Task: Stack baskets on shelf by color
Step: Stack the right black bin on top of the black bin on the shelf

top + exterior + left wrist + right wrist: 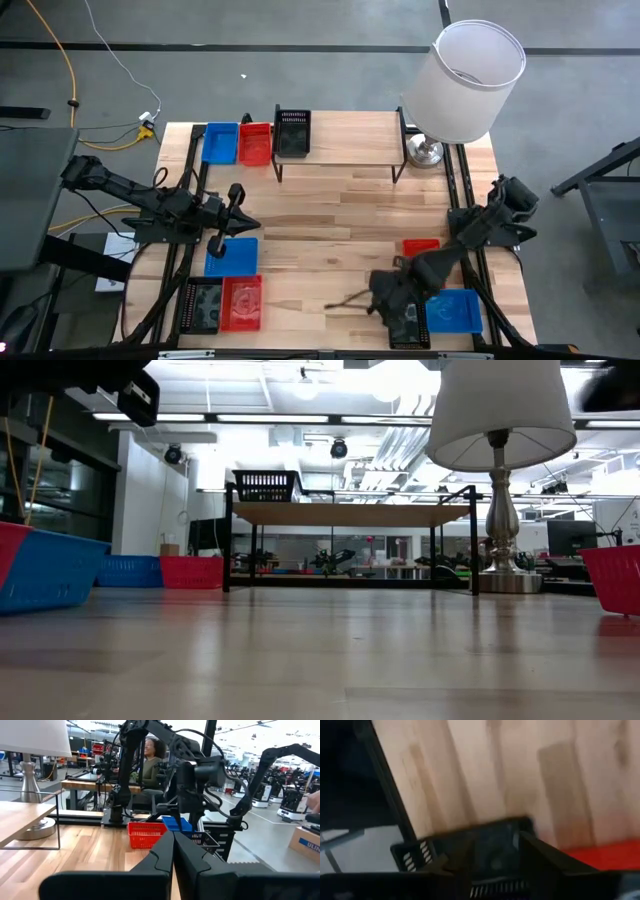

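Observation:
The shelf (345,142) stands at the table's far edge with one black basket (292,131) on its left end, also seen in the low view (266,485). A blue basket (220,143) and a red basket (255,143) sit on the table left of the shelf. Near left lie a blue basket (232,257), a black basket (205,305) and a red basket (241,302). Near right lie a red basket (420,246), a blue basket (456,310) and a black basket (408,322). My left gripper (172,851) is shut and empty, above the near-left blue basket. My right gripper (490,865) is open over the near-right black basket (470,842). My right gripper comes down from above at the near-right black basket. Whether the fingers touch it I cannot tell. The basket rests on the table.
A lamp with a white shade (468,80) stands on the table at the shelf's right end. The middle of the wooden table (340,240) is bare. In the left wrist view a person (150,762) sits beyond the table.

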`<state>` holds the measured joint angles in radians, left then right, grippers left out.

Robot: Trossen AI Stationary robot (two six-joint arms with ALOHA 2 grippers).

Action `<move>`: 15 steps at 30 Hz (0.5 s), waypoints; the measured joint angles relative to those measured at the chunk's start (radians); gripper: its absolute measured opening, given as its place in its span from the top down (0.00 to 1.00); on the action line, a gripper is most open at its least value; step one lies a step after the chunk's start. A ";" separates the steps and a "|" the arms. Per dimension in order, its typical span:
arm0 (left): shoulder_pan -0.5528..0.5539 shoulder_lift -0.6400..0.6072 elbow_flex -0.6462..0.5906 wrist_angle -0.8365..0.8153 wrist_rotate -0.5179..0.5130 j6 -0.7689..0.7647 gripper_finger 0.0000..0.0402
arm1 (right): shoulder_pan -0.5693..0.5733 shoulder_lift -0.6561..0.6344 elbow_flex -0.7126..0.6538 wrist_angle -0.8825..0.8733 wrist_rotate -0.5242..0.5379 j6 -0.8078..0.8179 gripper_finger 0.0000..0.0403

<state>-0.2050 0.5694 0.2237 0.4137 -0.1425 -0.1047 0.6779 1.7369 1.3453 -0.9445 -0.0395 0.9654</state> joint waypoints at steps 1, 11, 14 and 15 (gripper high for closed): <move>0.000 0.000 0.000 0.000 0.000 0.000 1.00 | 0.018 0.005 0.000 -0.007 0.002 0.004 0.61; 0.000 0.000 0.000 0.000 0.000 -0.014 1.00 | 0.068 0.084 0.000 -0.068 0.106 -0.024 0.58; 0.000 0.000 0.000 0.000 0.000 -0.015 1.00 | 0.062 0.121 0.000 -0.073 0.094 -0.080 0.58; 0.000 0.000 0.000 0.000 0.000 -0.015 1.00 | 0.060 0.133 0.000 -0.077 0.090 -0.091 0.58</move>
<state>-0.2050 0.5694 0.2237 0.4141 -0.1423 -0.1200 0.7379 1.8696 1.3457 -1.0217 0.0502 0.8744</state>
